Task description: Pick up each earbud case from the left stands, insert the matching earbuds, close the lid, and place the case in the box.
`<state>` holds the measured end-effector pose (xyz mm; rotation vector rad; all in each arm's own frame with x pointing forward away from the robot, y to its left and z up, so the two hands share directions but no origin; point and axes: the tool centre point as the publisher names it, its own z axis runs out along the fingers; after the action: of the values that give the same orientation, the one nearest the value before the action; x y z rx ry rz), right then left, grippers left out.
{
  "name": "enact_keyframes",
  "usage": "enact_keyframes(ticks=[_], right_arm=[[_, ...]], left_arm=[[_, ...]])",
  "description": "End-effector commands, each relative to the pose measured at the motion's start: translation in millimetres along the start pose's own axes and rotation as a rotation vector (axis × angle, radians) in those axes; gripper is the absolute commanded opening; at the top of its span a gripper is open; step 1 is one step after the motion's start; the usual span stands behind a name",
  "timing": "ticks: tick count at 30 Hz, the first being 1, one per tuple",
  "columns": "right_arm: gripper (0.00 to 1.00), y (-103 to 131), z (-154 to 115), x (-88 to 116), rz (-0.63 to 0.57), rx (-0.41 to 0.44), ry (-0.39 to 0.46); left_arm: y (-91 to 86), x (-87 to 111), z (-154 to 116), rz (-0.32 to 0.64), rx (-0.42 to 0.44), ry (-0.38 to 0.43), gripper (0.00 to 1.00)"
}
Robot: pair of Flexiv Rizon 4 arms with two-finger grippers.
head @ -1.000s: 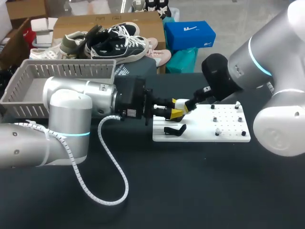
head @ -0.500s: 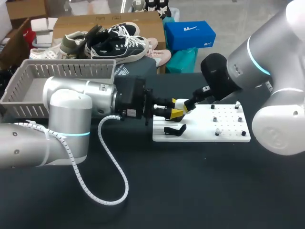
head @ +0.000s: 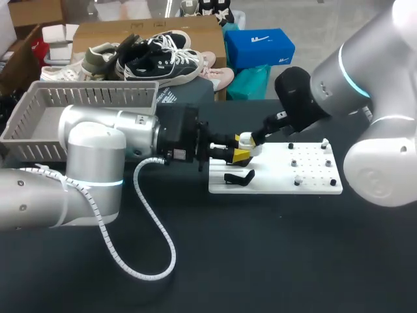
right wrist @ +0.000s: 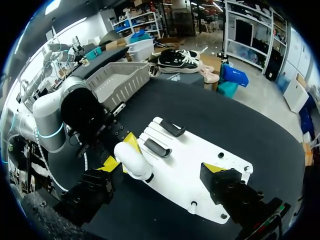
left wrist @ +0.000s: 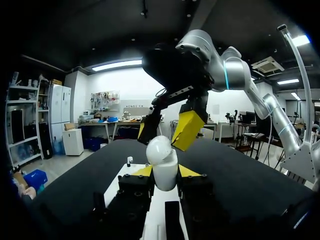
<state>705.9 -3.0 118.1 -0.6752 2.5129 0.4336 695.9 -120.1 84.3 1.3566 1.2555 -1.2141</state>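
Over the dark table (head: 260,261), nearest us, our left arm (head: 98,153) comes in from the left, and a white coiled cable (head: 153,228) loops down from it onto the tabletop. Ahead of it lies the white board (head: 313,186), with a black stand (head: 238,177) on its left end. The right wrist view shows a second stand (right wrist: 172,128) alongside the first. Just past the stand, our left gripper (head: 244,149) is clamped on the white earbud case (left wrist: 163,167). Both yellow-tipped fingers press its sides and hold it upright over the left end of the board. We cannot tell whether the case's rounded lid is fully shut. Directly over the case hangs our right gripper (left wrist: 165,131), its fingers spread wide and gripping nothing, with one yellow tip close to the top of the case. Our right arm (head: 365,85) reaches in from the right. Small black pegs (head: 296,163) dot the right half of the board. Farther back, at the table's far left, the grey slatted basket (head: 85,98) stands well apart from the case.
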Motion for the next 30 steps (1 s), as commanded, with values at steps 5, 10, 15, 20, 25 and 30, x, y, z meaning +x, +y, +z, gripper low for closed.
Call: enact_keyframes(ticks=[5,10,15,20,25,30], right_arm=[[1.00,-4.6,-4.9,-15.8,-0.006,0.024,-0.015],[1.00,-10.2,-17.4,-17.9,-0.002,0.042,-0.042],[1.00,-26.0,-27.9,-14.3,0.015,0.089,-0.048],[1.00,-45.6,-34.6,-6.3,0.051,0.135,-0.031],[1.00,-64.3,-36.9,3.7,0.081,0.174,-0.004],[1.00,-81.9,-34.4,13.9,0.066,0.247,0.026]], left_arm=[[-0.4,-0.7,0.7,0.002,0.003,-0.003,0.00],[-0.4,-0.7,0.7,0.002,0.003,-0.003,0.00],[-0.4,-0.7,0.7,0.002,0.003,-0.003,0.00],[1.6,-4.7,-0.4,0.047,0.003,-0.011,0.00],[2.6,-7.8,-1.3,0.085,0.004,-0.007,0.00],[2.1,-7.4,-1.8,0.095,0.008,-0.012,0.00]])
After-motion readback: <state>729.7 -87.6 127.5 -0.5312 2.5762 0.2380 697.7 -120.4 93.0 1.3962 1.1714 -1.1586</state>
